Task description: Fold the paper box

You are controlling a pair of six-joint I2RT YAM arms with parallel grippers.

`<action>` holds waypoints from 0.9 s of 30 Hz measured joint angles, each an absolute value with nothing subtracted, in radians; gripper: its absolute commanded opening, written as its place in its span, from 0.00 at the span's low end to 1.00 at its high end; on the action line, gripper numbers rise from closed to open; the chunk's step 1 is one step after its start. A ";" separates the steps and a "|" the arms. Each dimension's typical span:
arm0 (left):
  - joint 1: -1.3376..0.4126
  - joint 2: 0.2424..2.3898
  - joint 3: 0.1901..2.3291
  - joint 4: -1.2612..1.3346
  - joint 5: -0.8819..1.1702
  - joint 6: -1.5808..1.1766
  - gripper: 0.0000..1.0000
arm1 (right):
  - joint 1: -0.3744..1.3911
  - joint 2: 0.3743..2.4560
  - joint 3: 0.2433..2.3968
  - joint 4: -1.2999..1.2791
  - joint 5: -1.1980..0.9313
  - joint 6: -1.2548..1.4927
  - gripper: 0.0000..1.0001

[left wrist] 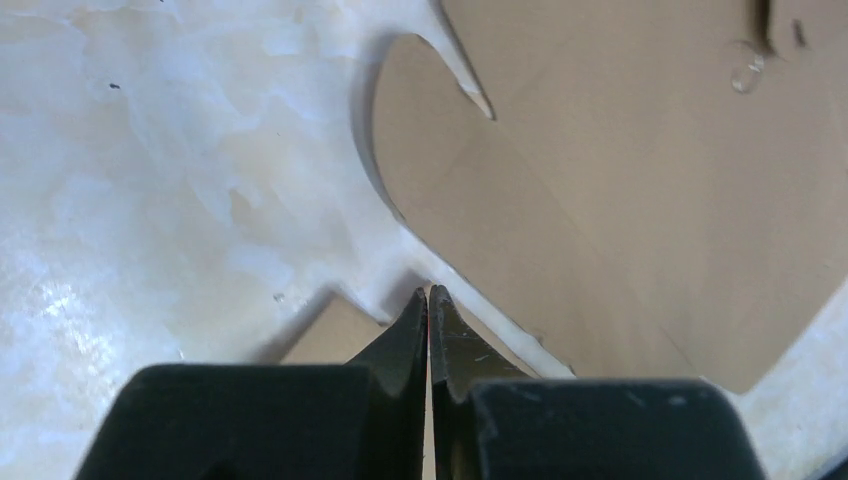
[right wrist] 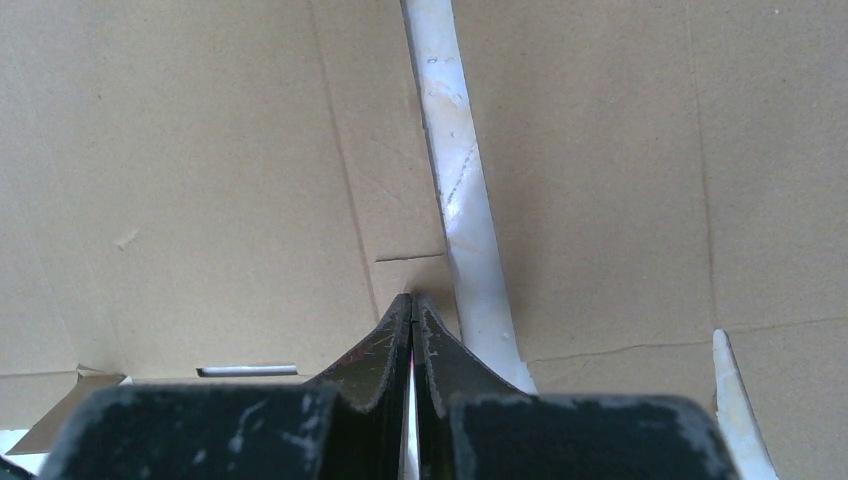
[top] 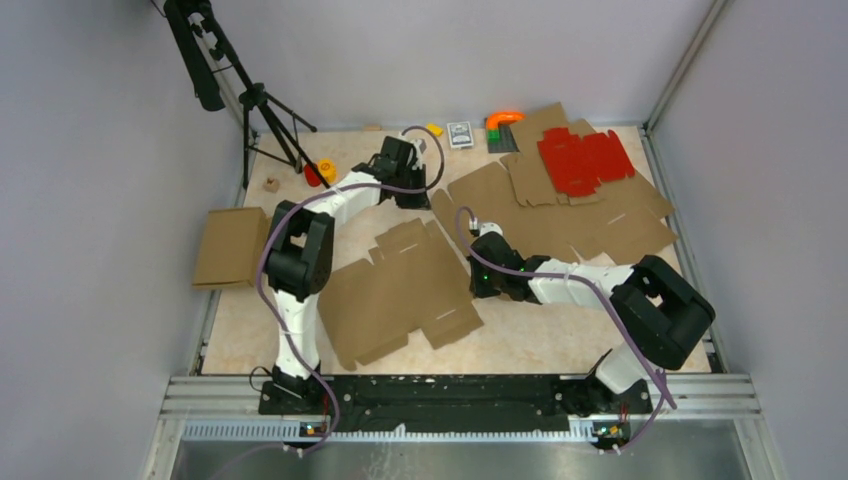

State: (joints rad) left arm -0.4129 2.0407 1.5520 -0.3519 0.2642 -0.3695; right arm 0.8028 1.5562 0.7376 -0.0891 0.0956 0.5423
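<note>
The paper box (top: 400, 290) lies flat and unfolded in the middle of the table, a brown die-cut sheet with creased panels and tabs. My left gripper (top: 418, 198) reaches to the far side just beyond its far edge. In the left wrist view it (left wrist: 428, 292) is shut, tips at the table beside a rounded brown tab (left wrist: 620, 200). My right gripper (top: 480, 240) is at the sheet's right edge. In the right wrist view it (right wrist: 412, 298) is shut, low over brown cardboard (right wrist: 200, 180) next to a strip of bare table (right wrist: 460, 200). Neither holds anything.
A pile of brown die-cut sheets (top: 570, 210) lies at the back right with a red sheet (top: 585, 160) on top. A folded brown box (top: 230, 248) sits at the left edge. A tripod (top: 265, 110) stands back left. Small items (top: 460, 133) line the back edge.
</note>
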 measured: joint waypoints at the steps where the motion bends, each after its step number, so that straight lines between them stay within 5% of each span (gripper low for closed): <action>1: -0.413 2.065 1.571 -0.363 0.256 -0.368 0.00 | 0.803 1.556 0.738 -0.089 0.096 0.542 0.00; 27: -0.406 2.140 1.558 -0.397 0.420 -0.371 0.00 | 0.805 1.567 0.733 -0.067 -0.014 0.559 0.00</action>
State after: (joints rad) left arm -0.4057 2.1399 1.5581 -0.3969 0.4202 -0.3710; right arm 0.8047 1.5665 0.7326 -0.0666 -0.0143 0.5587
